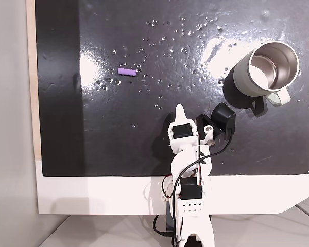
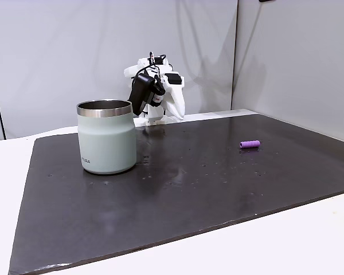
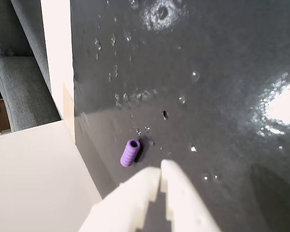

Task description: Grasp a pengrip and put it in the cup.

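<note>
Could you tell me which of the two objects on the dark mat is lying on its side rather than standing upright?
The small purple pengrip lies on its side; the grey-green cup stands upright with its mouth open upward.

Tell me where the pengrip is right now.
The pengrip lies on the black mat, upper left of centre in a fixed view from above, far left of the cup and beyond the gripper, touching neither.

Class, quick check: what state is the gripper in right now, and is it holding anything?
Gripper: jaws closed, empty. The pengrip lies on the mat, apart from it.
</note>
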Available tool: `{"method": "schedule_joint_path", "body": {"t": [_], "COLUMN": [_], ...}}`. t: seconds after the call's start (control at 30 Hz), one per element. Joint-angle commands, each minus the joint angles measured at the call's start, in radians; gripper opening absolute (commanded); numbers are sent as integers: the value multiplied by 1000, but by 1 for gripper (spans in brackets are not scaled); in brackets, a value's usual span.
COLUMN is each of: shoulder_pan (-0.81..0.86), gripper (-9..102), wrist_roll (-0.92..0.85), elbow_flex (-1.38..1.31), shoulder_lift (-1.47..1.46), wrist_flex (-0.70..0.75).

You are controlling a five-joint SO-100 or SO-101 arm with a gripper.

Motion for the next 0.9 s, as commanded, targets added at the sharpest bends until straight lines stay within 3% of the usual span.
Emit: {"method": "schedule_joint_path", "body": {"t": [0.0, 0.6, 0.87], "shoulder_pan": [2, -9, -69], "gripper": [0, 0, 0], "wrist_roll": [25, 23, 6], "elbow_flex": [-5, -75, -568], "shoulder_lift": [9, -17, -795], "wrist_flex": [-8, -17, -58]}}
